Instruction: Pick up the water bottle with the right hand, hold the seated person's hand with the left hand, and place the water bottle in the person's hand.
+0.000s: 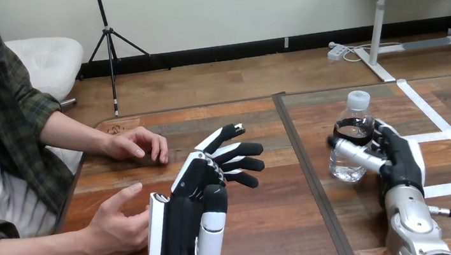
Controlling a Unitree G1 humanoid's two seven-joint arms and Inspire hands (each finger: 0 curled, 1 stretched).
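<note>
right hand (403, 158) curled round clear white-capped plastic water bottle (356, 126) | left hand (197, 182) spread, empty, beside person's near hand (115, 226) | advice: firm the grip, lift upright

I see the water bottle (355, 116), clear plastic with a white cap and a dark label band, standing upright inside my right hand (401, 157), thumb across its front. The person's nearer hand (114, 229) lies open just left of my left hand (186, 225); the person's farther hand (134, 143) rests palm-down beyond it.
</note>
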